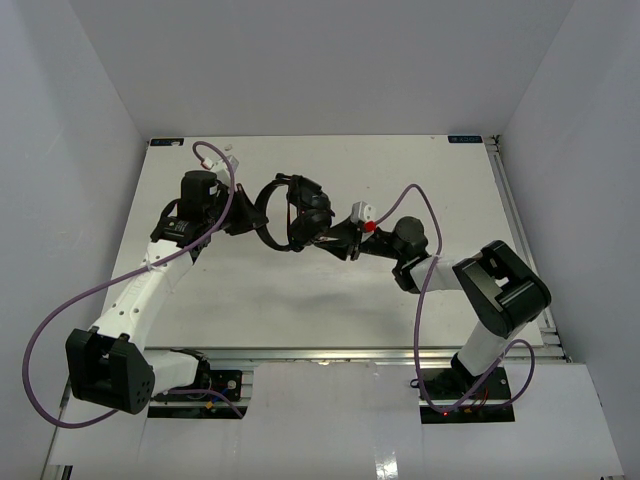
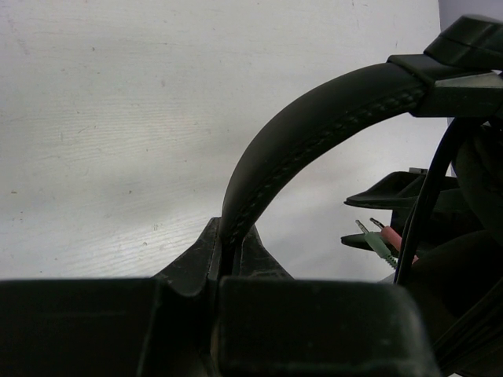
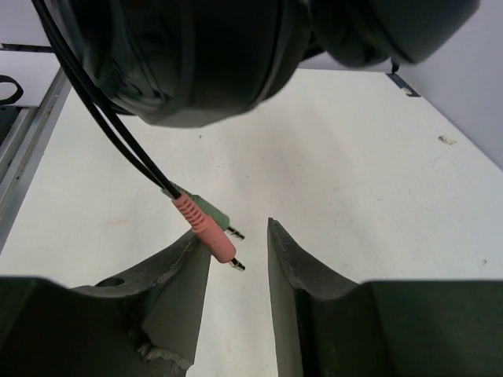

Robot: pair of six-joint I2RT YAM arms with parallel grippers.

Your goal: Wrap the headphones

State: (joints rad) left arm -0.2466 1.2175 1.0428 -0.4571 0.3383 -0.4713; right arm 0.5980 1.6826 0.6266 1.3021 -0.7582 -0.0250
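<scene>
The black headphones (image 1: 300, 213) hang above the table between my two arms. My left gripper (image 1: 248, 216) is shut on the curved headband (image 2: 314, 133), which rises from between the fingers (image 2: 192, 259) in the left wrist view. The padded earcups (image 3: 196, 55) fill the top of the right wrist view. The thin dark cable (image 3: 110, 118) runs down from them to a pink plug (image 3: 206, 228) and a green plug (image 3: 206, 209). Both plugs rest against the tip of the left finger of my right gripper (image 3: 236, 236). That gripper is open, its jaws apart and closed on nothing.
The white table (image 1: 300, 300) is walled in by grey panels on three sides. Thick purple robot cables (image 1: 40, 340) loop off both arms. A metal rail (image 3: 31, 149) runs along the table's edge in the right wrist view.
</scene>
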